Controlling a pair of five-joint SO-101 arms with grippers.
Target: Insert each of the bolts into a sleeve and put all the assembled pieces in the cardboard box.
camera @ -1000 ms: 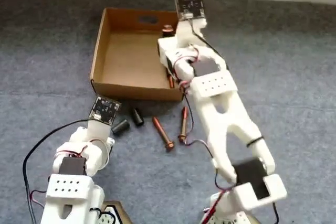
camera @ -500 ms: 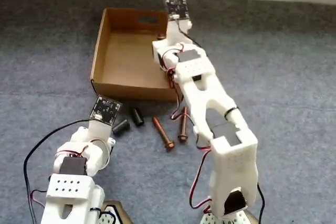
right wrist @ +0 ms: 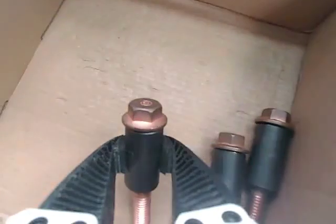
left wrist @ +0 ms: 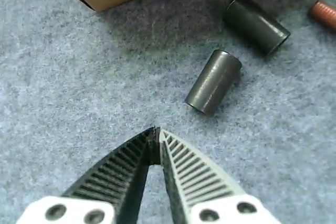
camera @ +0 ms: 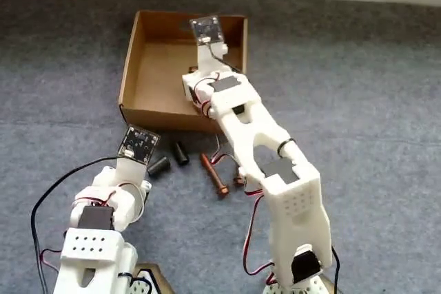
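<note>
The right gripper point(right wrist: 143, 153) hung inside the cardboard box point(camera: 129, 74). Its jaws were part-way open and clamped on the black sleeve of an assembled piece point(right wrist: 144, 118), with the copper bolt head poking out ahead. A second assembled piece point(right wrist: 229, 162) and a third assembled piece point(right wrist: 271, 150) lay side by side against a side wall of the box. The left gripper point(left wrist: 156, 132) sat closed and empty over the grey carpet point(camera: 379, 101) outside the box's front wall. Nearby lay two loose sleeves point(left wrist: 213, 81) point(left wrist: 255, 17) and a loose bolt point(camera: 214, 174). A second bolt point(camera: 238, 181) was mostly hidden under the right arm.
</note>
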